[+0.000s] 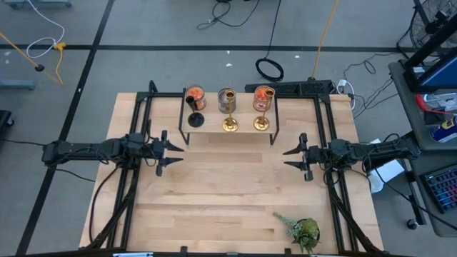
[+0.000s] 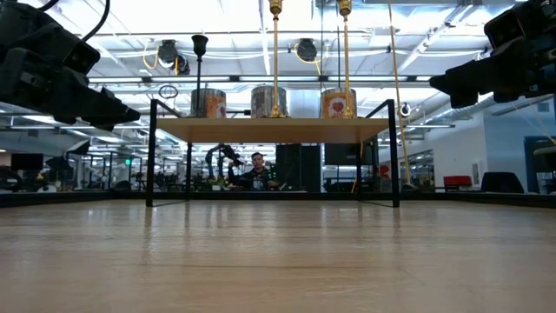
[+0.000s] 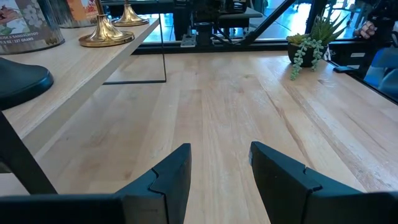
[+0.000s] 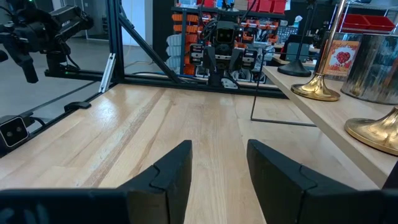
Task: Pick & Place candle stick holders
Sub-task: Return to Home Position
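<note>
Swinging wide going home, you could clip the shelf (image 1: 214,135) and topple the three candle stick holders (image 1: 229,125) on it; left hand (image 1: 176,153) and right hand (image 1: 287,158) hang empty, fingers apart.

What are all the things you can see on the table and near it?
gold candle stick holders: two, shiny gold, on the shelf, middle and right.
black candle stick holder: one, black, shelf's left end.
jars: three, two orange-red with a silver-grey one between, at the shelf's back.
shelf: one, wood top on a black frame, at one table edge.
plant: one, green, table corner on the right arm's side, away from the shelf.
table: one, light wood.
person: one, far behind the table.
left gripper: open, empty, left side.
right gripper: open, empty, right side.
</note>
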